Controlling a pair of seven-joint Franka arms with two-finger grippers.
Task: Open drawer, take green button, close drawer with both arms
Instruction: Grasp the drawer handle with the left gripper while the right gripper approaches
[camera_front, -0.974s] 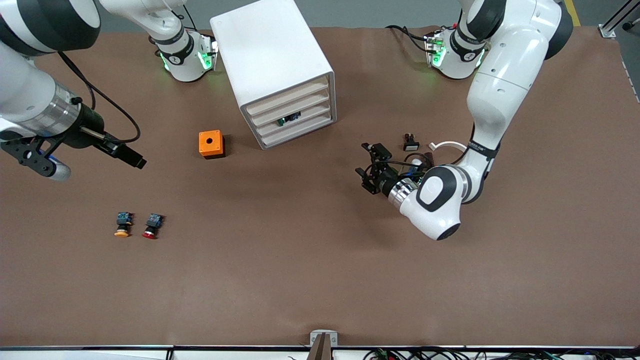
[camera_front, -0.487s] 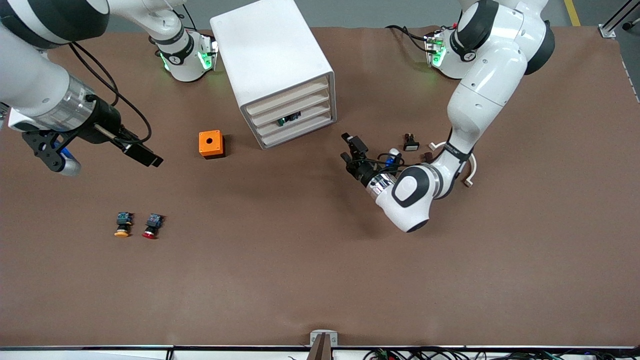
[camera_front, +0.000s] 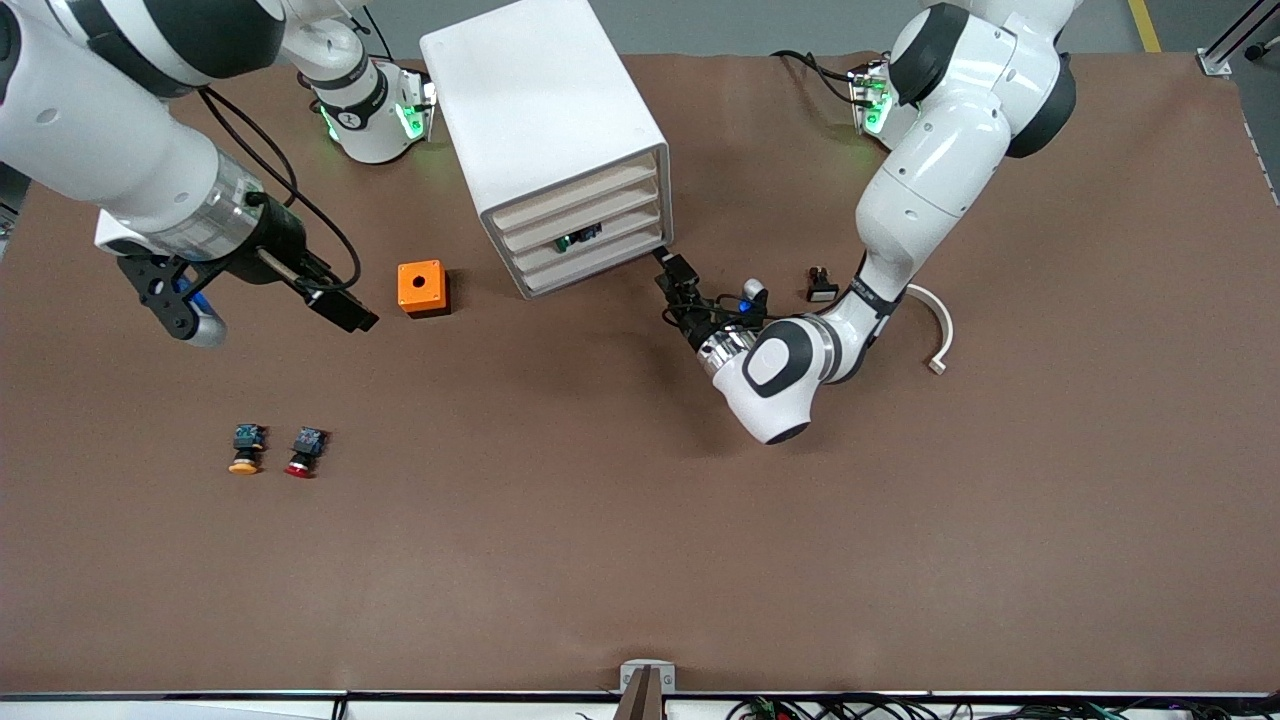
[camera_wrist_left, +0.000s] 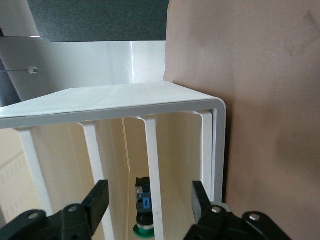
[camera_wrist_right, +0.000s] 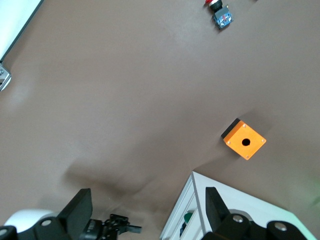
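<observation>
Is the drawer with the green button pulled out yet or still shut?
Shut. The drawer front sits flush with the other fronts of the cabinet, and the green button lies inside.

A robotics lab: two white arms (camera_front: 930, 150) bolted to a brown-covered table (camera_front: 600, 560), with loose cables (camera_front: 900, 708) along its near edge.

No legible text, labels, brand names, numbers or signs in any view, small dark marks on the glossy white robot arms' wrist rings too small to read
</observation>
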